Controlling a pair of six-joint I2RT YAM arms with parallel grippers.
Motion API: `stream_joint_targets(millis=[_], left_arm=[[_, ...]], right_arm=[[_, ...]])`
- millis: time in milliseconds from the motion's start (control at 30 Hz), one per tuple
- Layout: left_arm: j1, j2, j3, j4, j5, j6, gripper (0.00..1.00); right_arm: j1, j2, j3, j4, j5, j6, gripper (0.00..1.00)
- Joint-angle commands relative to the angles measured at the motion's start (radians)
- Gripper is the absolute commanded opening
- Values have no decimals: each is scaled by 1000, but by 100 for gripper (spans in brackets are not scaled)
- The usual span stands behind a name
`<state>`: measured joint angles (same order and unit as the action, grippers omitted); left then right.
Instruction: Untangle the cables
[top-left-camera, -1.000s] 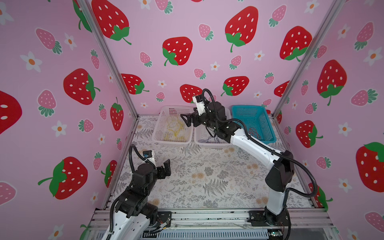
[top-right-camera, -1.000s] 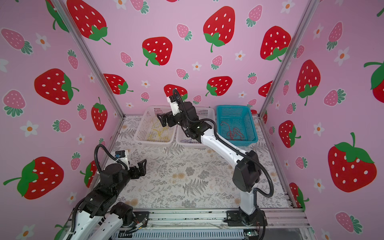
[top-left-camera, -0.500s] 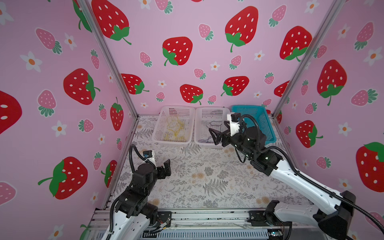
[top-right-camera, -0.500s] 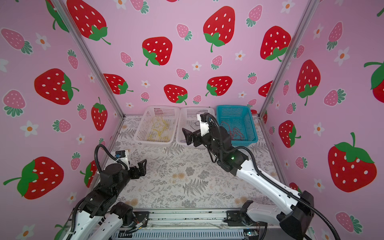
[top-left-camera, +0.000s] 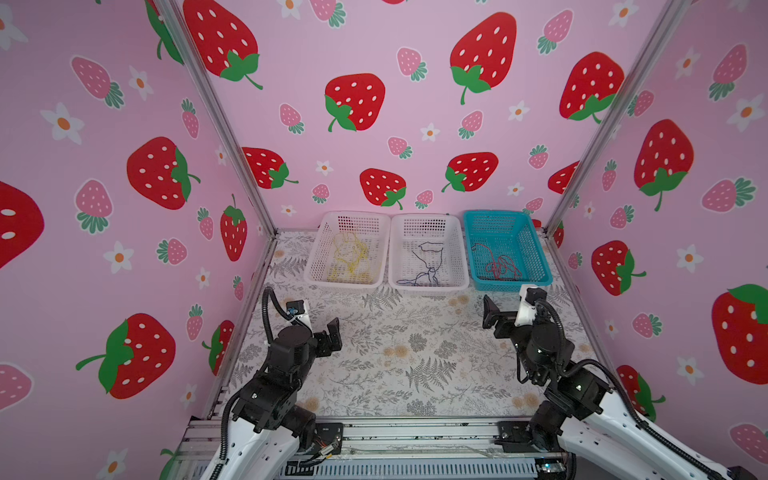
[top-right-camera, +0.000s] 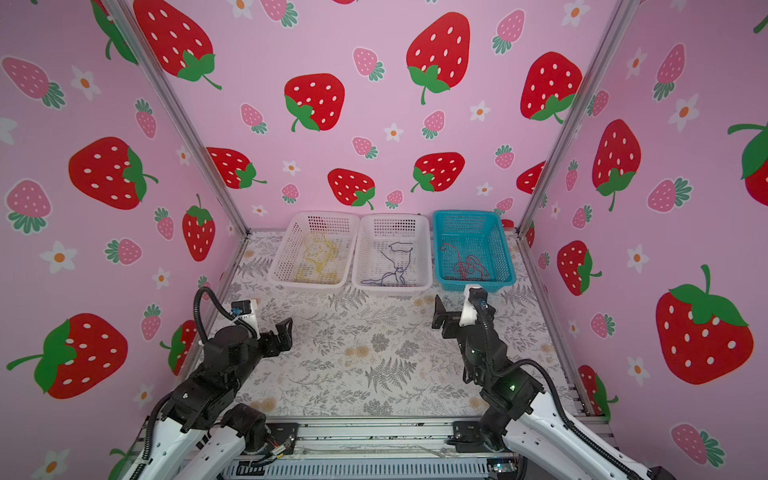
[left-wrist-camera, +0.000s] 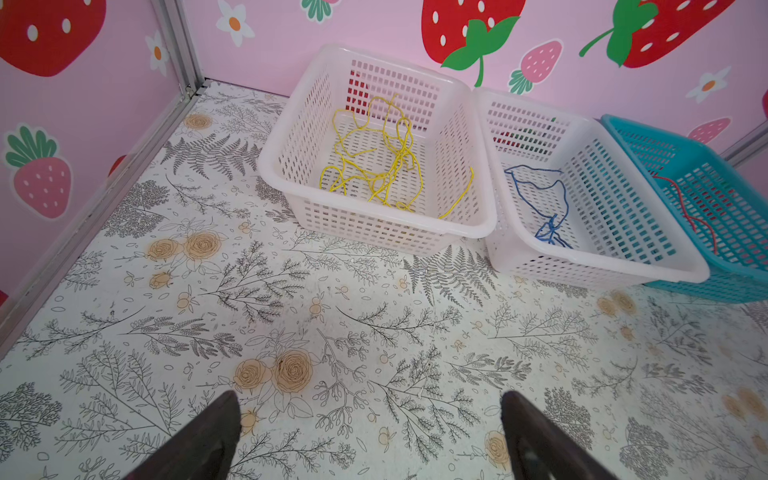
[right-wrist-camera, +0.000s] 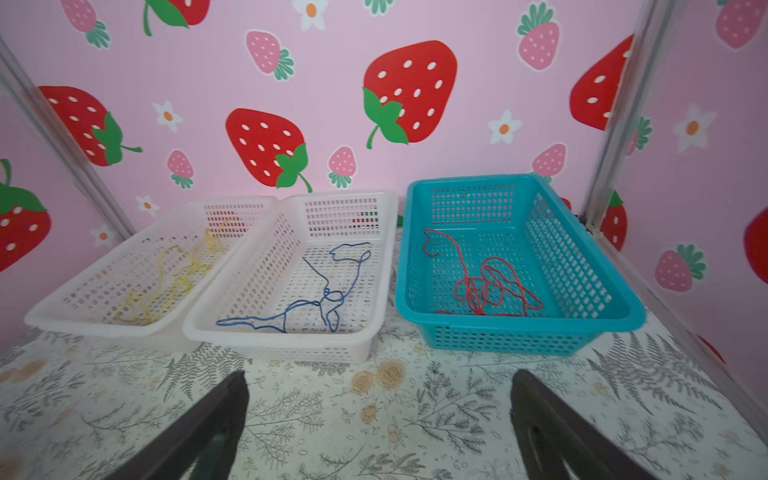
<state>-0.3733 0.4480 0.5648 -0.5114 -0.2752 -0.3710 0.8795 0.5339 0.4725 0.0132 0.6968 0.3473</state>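
Both top views show a yellow cable (top-left-camera: 351, 257) in the left white basket (top-left-camera: 318, 262), a blue cable (top-left-camera: 428, 262) in the middle white basket (top-left-camera: 428, 288) and a red cable (top-left-camera: 498, 264) in the teal basket (top-left-camera: 534, 253). Left gripper (left-wrist-camera: 370, 401) and right gripper (right-wrist-camera: 380, 376) hang above the table (top-left-camera: 395, 353), jaws apart, holding nothing

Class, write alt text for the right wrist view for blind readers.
Three baskets in a row: outer white basket with yellow cable, middle white basket with blue cable, teal basket with red cable. The right gripper is open, empty.

Yel. cable (left-wrist-camera: 379, 181), blue cable (right-wrist-camera: 332, 297), red cable (right-wrist-camera: 478, 291); 2 white baskets (right-wrist-camera: 282, 334), teal basket (right-wrist-camera: 519, 321); floral tbl (right-wrist-camera: 374, 415).
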Motion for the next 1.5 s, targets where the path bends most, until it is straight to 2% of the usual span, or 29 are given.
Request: stream_joint_targets(millis=[0,133,233,300,333,400,467,533,600,667,767,900,1000,1067,1200,1333,1433,1467], left_arm=[[-3,4,-10,37,-48,-22,99],[-4,18,-12,62,-62,-35,99],[-3,26,-7,86,-72,-44,99],[-4,28,-8,100,-76,-47,99],[-3,32,-10,107,-78,-45,99],[-2,43,-13,114,-81,-42,99],[-1,56,-13,112,-78,-38,99],[-2,59,-16,114,-77,-38,99],[-2,51,-27,127,-75,-28,99],[0,42,-37,138,-82,-25,99],[3,35,-45,140,-87,-20,99],[4,28,-55,141,-86,-16,99],[6,26,-61,142,-84,-15,99],[5,22,-64,143,-82,-14,99],[6,25,-69,152,-77,-10,99],[7,25,-70,150,-76,-7,99],[8,19,-77,153,-79,2,99],[9,19,-78,155,-82,7,99]], right_arm=[[-1,-58,-74,98,135,15,99],[-7,-37,-176,273,181,-111,99],[-25,67,-201,374,315,-137,99],[-68,134,-251,566,335,-248,99],[-107,177,-273,651,312,-295,99],[-199,249,-266,664,288,-199,99],[-298,303,-259,663,166,-124,99],[-355,362,-272,766,85,-202,99],[-398,483,-262,840,105,-247,99],[-437,571,-240,851,139,-228,99],[-491,664,-262,976,123,-232,99],[-563,756,-270,1046,112,-212,99],[-613,788,-298,1125,66,-178,99],[-656,792,-304,1147,-15,-171,99],[-670,850,-289,1225,-96,-256,99],[-674,958,-326,1428,-129,-289,99],[-677,961,-279,1320,-207,-308,99],[-679,986,-275,1349,-238,-326,99]])
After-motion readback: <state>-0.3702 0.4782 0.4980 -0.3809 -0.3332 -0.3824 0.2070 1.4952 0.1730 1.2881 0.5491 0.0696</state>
